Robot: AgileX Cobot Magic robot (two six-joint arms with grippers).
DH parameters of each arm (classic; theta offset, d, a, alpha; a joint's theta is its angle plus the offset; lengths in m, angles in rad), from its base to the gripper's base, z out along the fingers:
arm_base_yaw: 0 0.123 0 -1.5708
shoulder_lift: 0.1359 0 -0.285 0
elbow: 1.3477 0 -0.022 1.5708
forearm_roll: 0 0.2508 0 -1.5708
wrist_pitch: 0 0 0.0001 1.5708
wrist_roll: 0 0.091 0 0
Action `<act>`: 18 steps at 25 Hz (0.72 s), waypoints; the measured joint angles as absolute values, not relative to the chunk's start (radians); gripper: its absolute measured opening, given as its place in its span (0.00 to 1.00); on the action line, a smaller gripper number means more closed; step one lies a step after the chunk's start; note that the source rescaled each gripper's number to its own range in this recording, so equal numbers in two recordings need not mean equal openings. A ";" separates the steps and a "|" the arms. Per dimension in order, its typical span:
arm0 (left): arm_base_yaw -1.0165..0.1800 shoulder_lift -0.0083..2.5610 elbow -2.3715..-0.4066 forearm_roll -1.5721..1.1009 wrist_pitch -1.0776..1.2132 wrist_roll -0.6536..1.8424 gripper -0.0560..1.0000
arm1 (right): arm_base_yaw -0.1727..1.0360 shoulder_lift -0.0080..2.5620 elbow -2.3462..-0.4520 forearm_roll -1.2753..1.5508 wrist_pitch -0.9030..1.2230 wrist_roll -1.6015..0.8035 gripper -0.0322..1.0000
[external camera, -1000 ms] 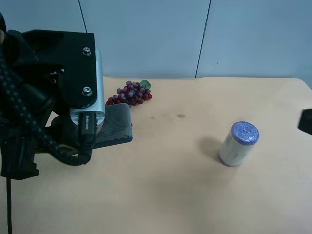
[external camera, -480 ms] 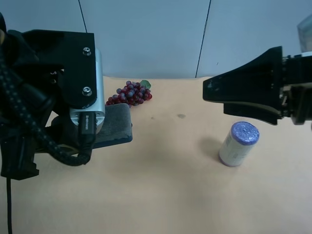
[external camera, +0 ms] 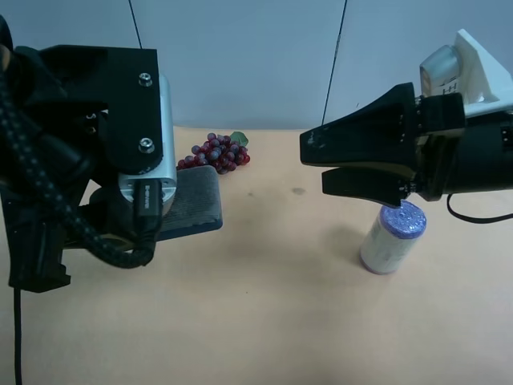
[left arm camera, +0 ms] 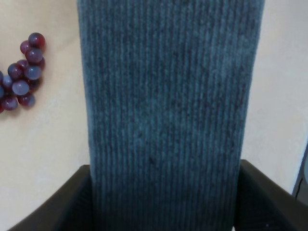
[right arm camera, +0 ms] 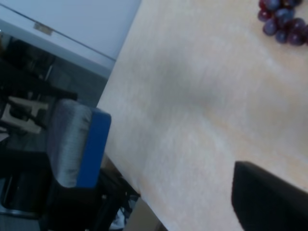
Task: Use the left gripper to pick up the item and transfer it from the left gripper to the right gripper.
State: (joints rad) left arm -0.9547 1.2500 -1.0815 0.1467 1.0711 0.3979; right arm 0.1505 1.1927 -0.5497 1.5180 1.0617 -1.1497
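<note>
The item, a flat dark grey-green block, is gripped by my left gripper, the bulky black one with the silver plate, at the exterior high view's left. It is held above the table. In the left wrist view the item fills the middle, with a black finger on each side. My right gripper, black with a white bracket, points toward the item from the right with its jaws apart, well short of it. In the right wrist view one black finger shows. A grey and blue block shape there may be the item.
A red-purple grape bunch lies on the tan table just behind the item, and also shows in the left wrist view. A white can with a purple lid stands under the right gripper.
The right arm has come in from the right edge and moved left over the can toward the item. The left gripper with the item has risen slightly.
</note>
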 joint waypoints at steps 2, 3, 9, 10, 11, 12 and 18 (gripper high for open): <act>-0.955 1.250 -1.081 0.147 1.070 0.398 0.05 | 0.151 1.211 -0.550 1.525 1.070 -1.163 1.00; -0.955 1.250 -1.081 0.147 1.070 0.398 0.05 | 0.151 1.221 -0.550 1.529 1.080 -1.168 1.00; -0.955 1.250 -1.081 0.147 1.070 0.398 0.05 | 0.244 1.274 -0.550 1.607 1.085 -1.228 1.00; -0.955 1.250 -1.081 0.147 1.069 0.398 0.05 | 0.267 1.285 -0.550 1.623 1.080 -1.239 1.00; -0.955 1.250 -1.081 0.147 1.069 0.398 0.05 | 0.293 1.301 -0.550 1.647 1.074 -1.252 1.00; -0.955 1.250 -1.081 0.147 1.069 0.398 0.05 | 0.308 1.311 -0.550 1.666 1.066 -1.264 1.00; -0.955 1.250 -1.081 0.147 1.069 0.398 0.05 | 0.352 1.372 -0.550 1.728 1.052 -1.319 1.00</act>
State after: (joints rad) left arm -0.9547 1.2500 -1.0815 0.1467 1.0692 0.3979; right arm 0.3516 1.3723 -0.5497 1.7279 1.0524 -1.3194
